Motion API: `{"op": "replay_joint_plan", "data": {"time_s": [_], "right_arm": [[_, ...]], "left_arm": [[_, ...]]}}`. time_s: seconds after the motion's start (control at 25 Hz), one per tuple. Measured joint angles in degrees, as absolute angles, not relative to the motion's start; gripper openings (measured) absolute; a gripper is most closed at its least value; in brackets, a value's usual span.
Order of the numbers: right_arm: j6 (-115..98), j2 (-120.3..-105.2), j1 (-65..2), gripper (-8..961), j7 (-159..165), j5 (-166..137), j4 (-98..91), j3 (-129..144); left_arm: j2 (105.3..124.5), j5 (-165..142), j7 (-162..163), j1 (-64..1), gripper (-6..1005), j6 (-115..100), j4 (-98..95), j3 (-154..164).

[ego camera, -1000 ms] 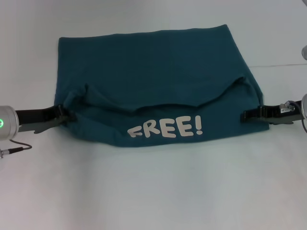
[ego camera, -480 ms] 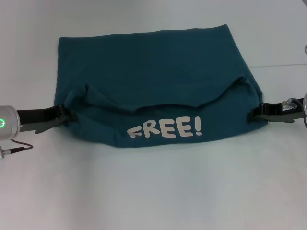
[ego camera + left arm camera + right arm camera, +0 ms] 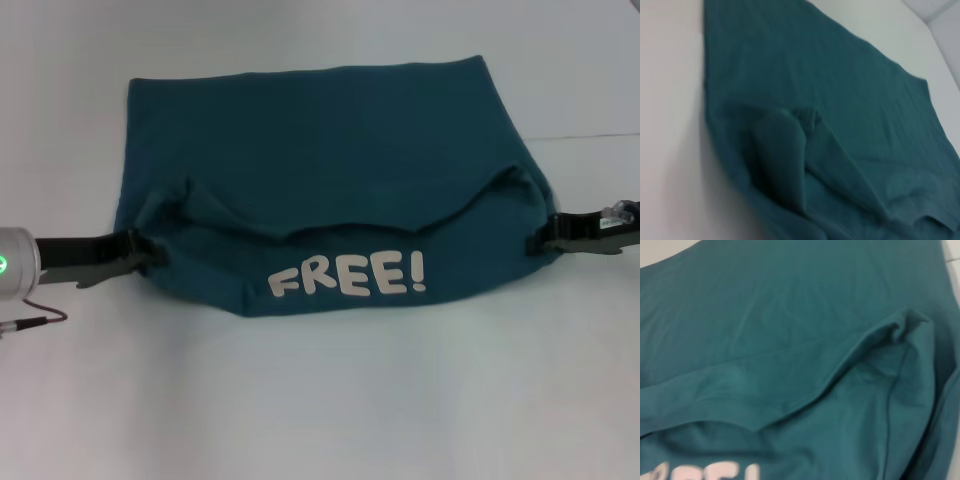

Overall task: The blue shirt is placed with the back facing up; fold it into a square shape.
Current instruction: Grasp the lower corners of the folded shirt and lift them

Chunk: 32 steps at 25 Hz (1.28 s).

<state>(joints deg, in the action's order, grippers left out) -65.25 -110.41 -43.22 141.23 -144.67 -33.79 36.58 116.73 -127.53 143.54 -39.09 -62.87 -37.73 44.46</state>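
Blue shirt (image 3: 330, 190) mid-counter (image 3: 320, 400), near flap turned over, lettering up. Left hand (image 3: 140, 255) pinching its edge; right hand (image 3: 540, 238) closing at the right edge of the cloth, grip impossible to tell. Drag toward the near side just starting.

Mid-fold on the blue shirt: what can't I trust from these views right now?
- Left claw: head view, tips hidden at the edge of the blue shirt; shut on the cloth.
- Right claw: tips hidden too, grip unclear; arm cut off by the frame edge.
- Both wrist views: only blurred cloth, no claws visible.
- FREE! lettering: cut off by the right wrist view's edge.
- Sleeves, collar: hidden under folded cloth.
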Motion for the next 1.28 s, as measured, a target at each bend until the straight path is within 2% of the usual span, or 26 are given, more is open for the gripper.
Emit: {"op": "replay_joint_plan", "data": {"time_s": [0.08, 0.28, 0.56, 0.8, 0.96, 1.28], "right_arm": [[-71.0, -110.20, -42.2, 56, 141.3, -144.7, -37.7, 36.4], [-83.4, -109.12, -39.7, 56, 142.0, -144.9, -44.4, 36.3], [-93.3, -106.46, -36.7, 55, 141.6, -145.1, -45.0, 36.7], [-99.7, -105.57, -35.0, 55, 141.0, -145.8, -45.0, 36.8], [-103.4, -106.06, -34.7, 55, 139.9, -147.8, -44.7, 36.9], [-108.6, -108.69, -35.3, 56, 136.0, -154.4, -44.8, 37.8]], "left_arm": [[115.76, -127.8, 143.7, -38.6, 37, -68.5, -38.6, 44.4], [115.14, -130.3, 144.8, -36.7, 38, -77.1, -42.1, 44.1], [115.85, -133.1, 145.4, -30.5, 37, -90.2, -50.3, 42.5], [116.71, -137.5, 145.3, -27.1, 36, -99.7, -55.1, 40.9], [117.36, -138.6, 145.0, -25.7, 36, -103.6, -56.7, 40.9], [118.44, -140.3, 144.0, -23.7, 37, -110.1, -58.6, 41.0]]}}
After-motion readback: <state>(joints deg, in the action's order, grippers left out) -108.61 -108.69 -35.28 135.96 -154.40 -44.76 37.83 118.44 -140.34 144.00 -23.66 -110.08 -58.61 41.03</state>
